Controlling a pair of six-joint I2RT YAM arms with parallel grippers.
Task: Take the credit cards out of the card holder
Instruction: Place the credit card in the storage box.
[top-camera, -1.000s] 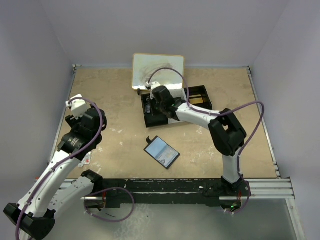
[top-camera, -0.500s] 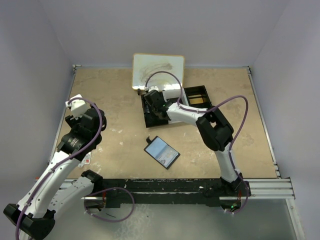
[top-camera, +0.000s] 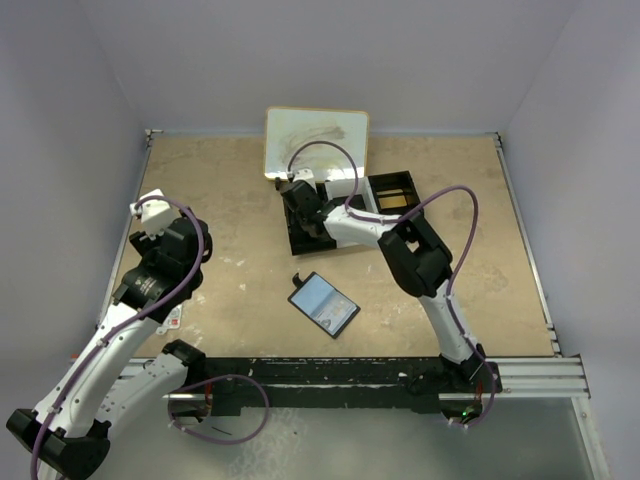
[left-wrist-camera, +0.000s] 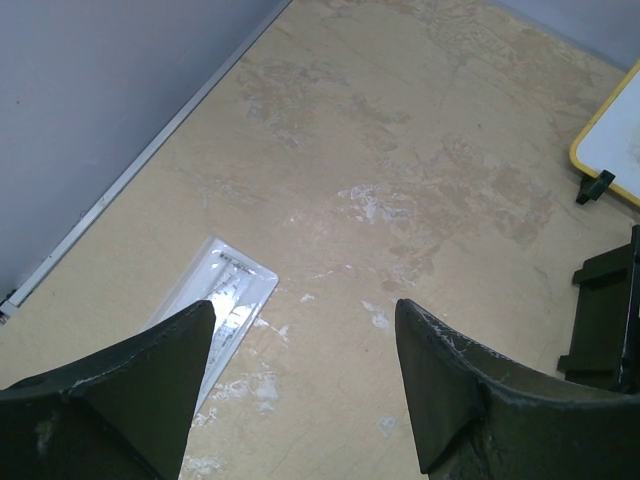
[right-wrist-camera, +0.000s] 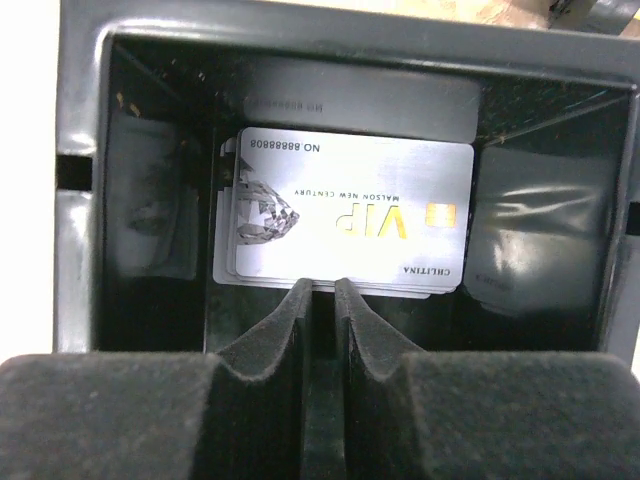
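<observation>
The card holder (top-camera: 323, 304) lies open on the table's middle front, shiny grey-blue inside facing up, and no gripper touches it. A stack of silver credit cards (right-wrist-camera: 345, 215), a "VIP" card on top, lies flat in the left compartment of the black tray (top-camera: 400, 185). My right gripper (top-camera: 297, 195) reaches into that compartment. In the right wrist view its jaws (right-wrist-camera: 322, 285) stand nearly shut with a narrow gap, nothing between them, tips at the stack's near edge. My left gripper (left-wrist-camera: 305, 315) is open and empty above the table at the left (top-camera: 150, 215).
A pale card-like item (left-wrist-camera: 215, 310) lies flat on the table under my left gripper. A white board with a yellow rim (top-camera: 316, 140) leans at the back behind the tray. The tray's corner (left-wrist-camera: 605, 320) shows at the left wrist view's right edge.
My right arm has folded further and its gripper has moved left into the tray's left compartment. The left arm and the card holder have not moved.
</observation>
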